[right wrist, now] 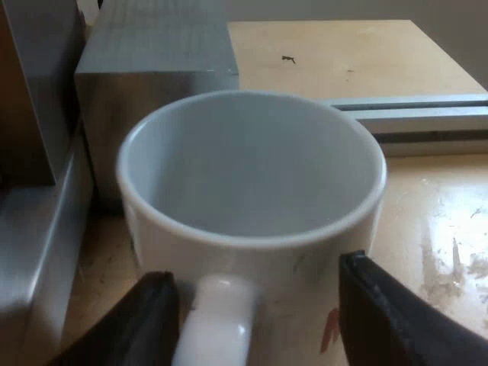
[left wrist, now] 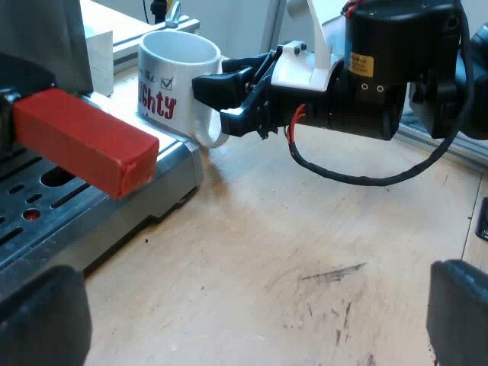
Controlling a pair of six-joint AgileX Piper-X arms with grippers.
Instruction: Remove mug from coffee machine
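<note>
Mug (left wrist: 179, 84): empty, by the machine's tray (left wrist: 171, 164)
Right jaws: open around its handle (right wrist: 217, 320), ready to pinch
Left jaws: open, holding nothing

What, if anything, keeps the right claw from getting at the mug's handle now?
Probably nothing, so yes: the right claw is open and straddles the handle of the mug, with nothing lying between.

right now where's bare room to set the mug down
Free: the wooden table stretching out from the drip tray. Crowded: round the mug, hemmed by the machine, the red handle end and the right gripper at its handle.
</note>
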